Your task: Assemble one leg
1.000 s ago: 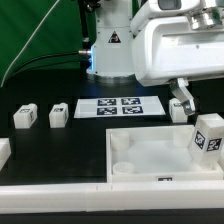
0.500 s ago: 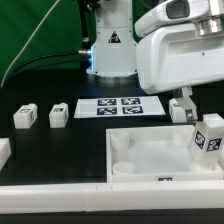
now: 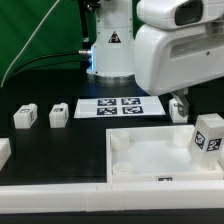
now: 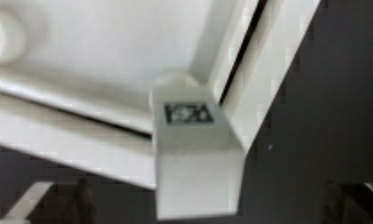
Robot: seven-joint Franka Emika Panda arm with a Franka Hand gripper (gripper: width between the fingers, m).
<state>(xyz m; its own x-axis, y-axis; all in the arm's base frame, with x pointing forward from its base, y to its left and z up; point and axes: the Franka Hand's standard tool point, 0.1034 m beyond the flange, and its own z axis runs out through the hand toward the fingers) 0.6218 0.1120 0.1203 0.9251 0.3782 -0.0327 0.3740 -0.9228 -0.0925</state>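
A leg (image 3: pixel 208 137), a small white block with a black-and-white tag, stands upright inside the white square panel (image 3: pixel 140 160) at its corner on the exterior view's right. In the wrist view this leg (image 4: pixel 190 140) rises toward the camera beside the panel's rim (image 4: pixel 254 70). My gripper (image 4: pixel 201 205) is above it, open. Its dark fingers (image 4: pixel 30 204) stand wide apart on either side and do not touch it. In the exterior view the arm's white body hides most of the gripper (image 3: pixel 183 97).
Two more legs (image 3: pixel 23 117) (image 3: pixel 58 115) stand at the exterior view's left and another (image 3: pixel 178 109) behind the panel. The marker board (image 3: pixel 118 107) lies mid-table. A long white bar (image 3: pixel 60 200) lies along the front and a white piece (image 3: pixel 3 152) at the left edge.
The arm has shifted slightly at the same height above the table. The leg in the panel corner has stayed where it was.
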